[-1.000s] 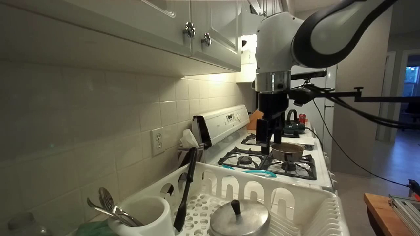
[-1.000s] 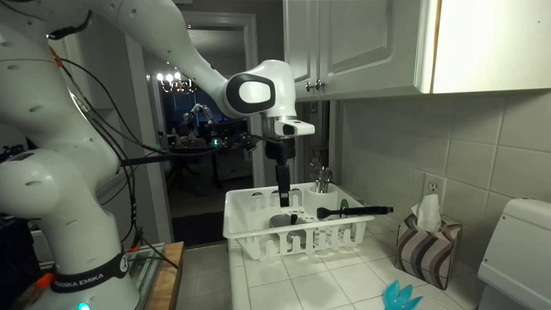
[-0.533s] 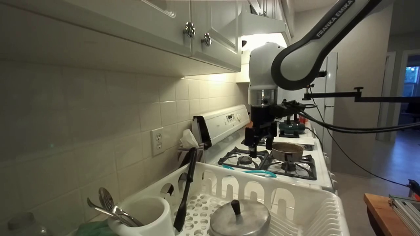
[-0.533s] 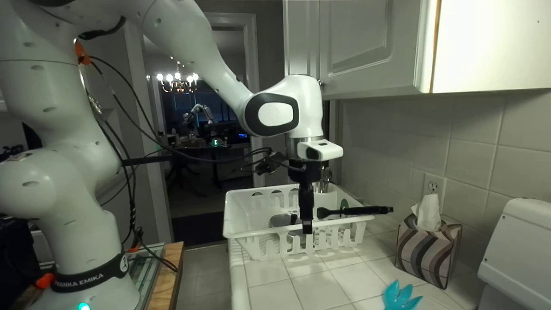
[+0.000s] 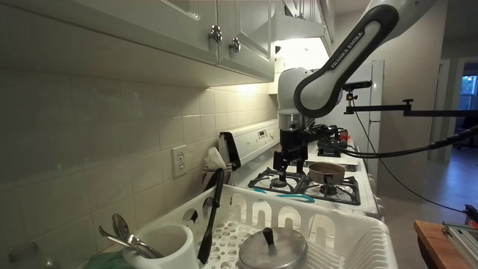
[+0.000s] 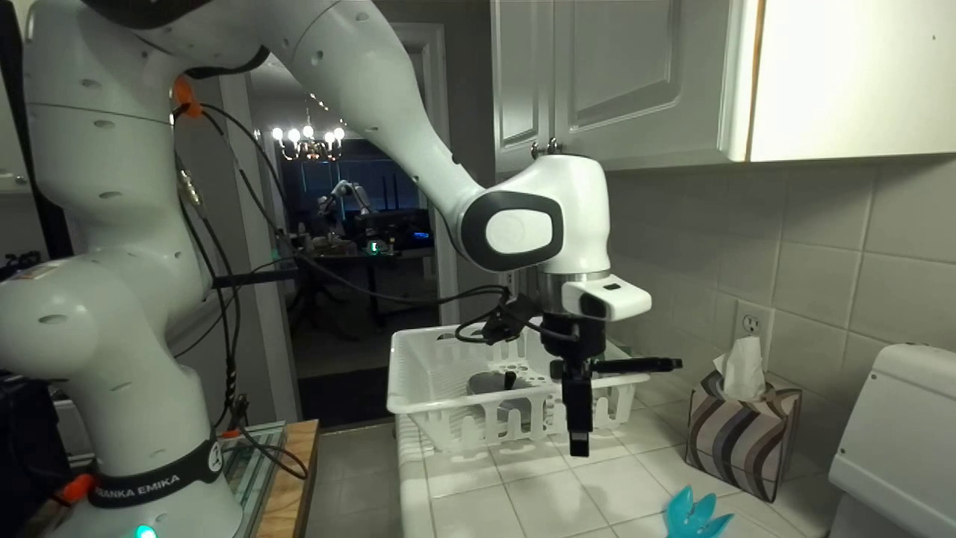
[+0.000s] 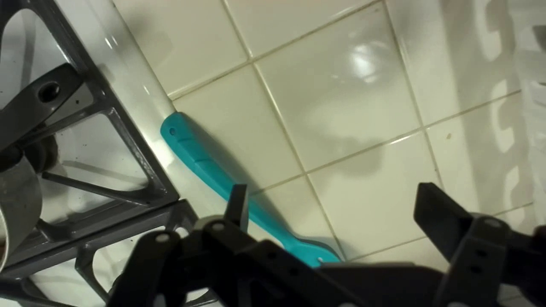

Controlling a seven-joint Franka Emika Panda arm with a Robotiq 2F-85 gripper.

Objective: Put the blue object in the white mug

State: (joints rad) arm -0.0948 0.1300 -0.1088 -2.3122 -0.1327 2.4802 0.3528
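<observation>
The blue object (image 7: 209, 170) is a teal utensil lying on the tiled counter along the stove's edge. Its handle shows in an exterior view (image 5: 298, 197) behind the rack, and its pronged head shows at the bottom edge in an exterior view (image 6: 694, 515). The white mug (image 5: 179, 256) stands upright at the rack's far corner with metal spoons in it; in an exterior view it is mostly hidden behind the arm. My gripper (image 7: 333, 186) is open and empty, pointing down above the counter (image 6: 579, 444). In the wrist view its left finger overlaps the blue handle, with the head partly hidden below.
The white dish rack (image 6: 485, 403) holds a metal lid (image 5: 274, 248) and a black utensil (image 5: 211, 220) that sticks out over its rim. A tissue box (image 6: 739, 441) stands by the wall. The stove carries a pan (image 5: 326, 173). Cabinets (image 6: 620, 82) hang above.
My gripper has moved down and away from over the dish rack to above the counter on the stove side. The blue object and mug have not moved.
</observation>
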